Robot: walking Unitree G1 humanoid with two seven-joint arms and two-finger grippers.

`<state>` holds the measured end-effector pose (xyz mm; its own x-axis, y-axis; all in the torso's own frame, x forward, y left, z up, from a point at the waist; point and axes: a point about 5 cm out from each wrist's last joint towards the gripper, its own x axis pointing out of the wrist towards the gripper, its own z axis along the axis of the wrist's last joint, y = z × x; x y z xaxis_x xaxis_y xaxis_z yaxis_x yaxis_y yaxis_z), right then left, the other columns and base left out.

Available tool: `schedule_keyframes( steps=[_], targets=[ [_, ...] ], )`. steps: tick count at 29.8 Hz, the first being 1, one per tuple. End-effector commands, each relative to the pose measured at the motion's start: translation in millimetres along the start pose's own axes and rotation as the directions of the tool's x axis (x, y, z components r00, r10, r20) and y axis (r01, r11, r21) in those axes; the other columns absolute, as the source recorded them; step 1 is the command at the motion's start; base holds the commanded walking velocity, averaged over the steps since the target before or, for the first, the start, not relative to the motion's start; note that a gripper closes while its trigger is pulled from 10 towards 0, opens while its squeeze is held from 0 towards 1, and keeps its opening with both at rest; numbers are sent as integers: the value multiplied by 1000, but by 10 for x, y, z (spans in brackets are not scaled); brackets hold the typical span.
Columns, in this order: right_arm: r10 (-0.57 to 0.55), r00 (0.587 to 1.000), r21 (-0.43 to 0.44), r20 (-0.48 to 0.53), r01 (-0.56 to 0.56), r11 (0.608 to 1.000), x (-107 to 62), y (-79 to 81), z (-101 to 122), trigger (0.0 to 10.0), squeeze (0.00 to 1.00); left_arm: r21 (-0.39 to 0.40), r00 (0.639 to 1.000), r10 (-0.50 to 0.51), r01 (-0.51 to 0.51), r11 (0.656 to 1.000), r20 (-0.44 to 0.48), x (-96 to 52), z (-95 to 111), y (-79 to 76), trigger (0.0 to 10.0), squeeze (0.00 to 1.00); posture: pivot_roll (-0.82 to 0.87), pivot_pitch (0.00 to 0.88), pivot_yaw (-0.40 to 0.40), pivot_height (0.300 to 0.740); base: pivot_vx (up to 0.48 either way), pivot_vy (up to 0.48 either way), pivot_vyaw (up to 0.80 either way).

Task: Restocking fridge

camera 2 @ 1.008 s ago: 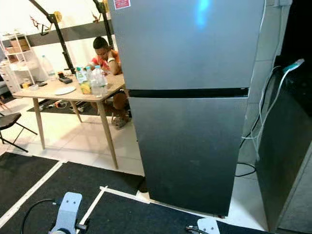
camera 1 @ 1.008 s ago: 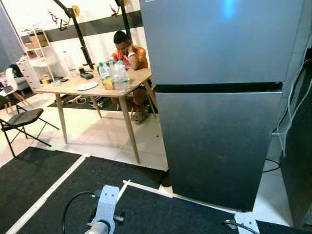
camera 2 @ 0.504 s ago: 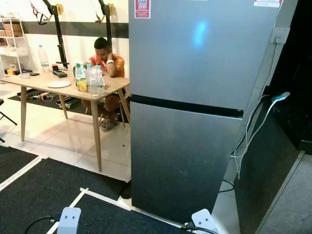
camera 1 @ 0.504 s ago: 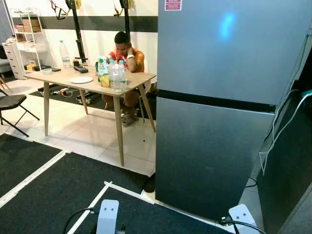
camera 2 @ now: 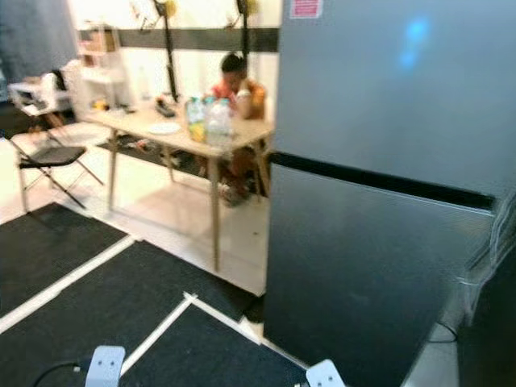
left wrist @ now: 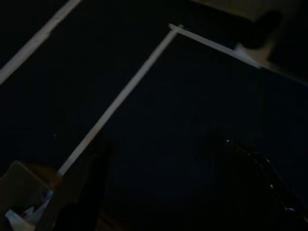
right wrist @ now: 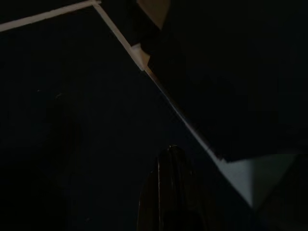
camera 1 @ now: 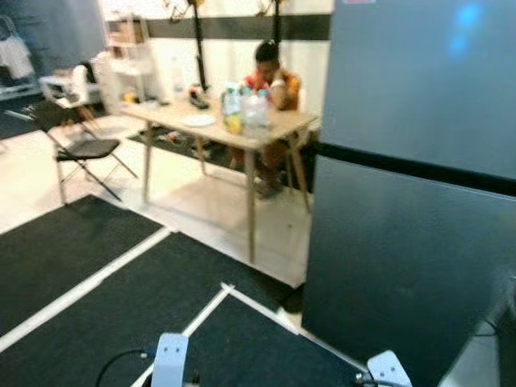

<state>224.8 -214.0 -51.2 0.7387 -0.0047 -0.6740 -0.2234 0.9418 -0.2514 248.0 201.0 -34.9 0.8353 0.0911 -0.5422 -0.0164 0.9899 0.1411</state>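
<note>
The tall grey two-door fridge (camera 1: 419, 201) stands at the right with both doors closed. Several bottles and cartons (camera 1: 242, 111) stand together on the near end of a wooden table (camera 1: 274, 127) to the left of the fridge. Both arms hang idle, the left arm (camera 1: 169, 363) and right arm (camera 1: 385, 369) just showing at the bottom edge. In the dark wrist views, the left gripper (left wrist: 163, 144) and right gripper (right wrist: 171, 163) hang over the black floor mat.
A person (camera 1: 272, 74) sits behind the table. A black folding chair (camera 1: 85, 149) stands at the left. Black mats with white tape lines (camera 1: 89, 278) cover the floor before the fridge. White shelves (camera 1: 125, 56) stand along the back wall.
The whole view has swung and is now blurred, so the camera moved. The fridge sits further right, and the chair and more floor show at left. Fridge doors stay closed.
</note>
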Motion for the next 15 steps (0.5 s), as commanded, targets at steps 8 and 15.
schedule_keyframes(
  steps=[8,15],
  targets=[
    [-11,1000,42,0,11,999,8,53,5,10000,0,19,1000,-12,11,1000,26,30,97,49,10000,0,-73,54,27,740,0,0,800],
    [-40,999,105,-19,41,994,-2,17,-35,10000,0,27,999,-22,21,999,43,41,143,57,10000,0,-74,63,38,740,0,0,343]
  ],
)
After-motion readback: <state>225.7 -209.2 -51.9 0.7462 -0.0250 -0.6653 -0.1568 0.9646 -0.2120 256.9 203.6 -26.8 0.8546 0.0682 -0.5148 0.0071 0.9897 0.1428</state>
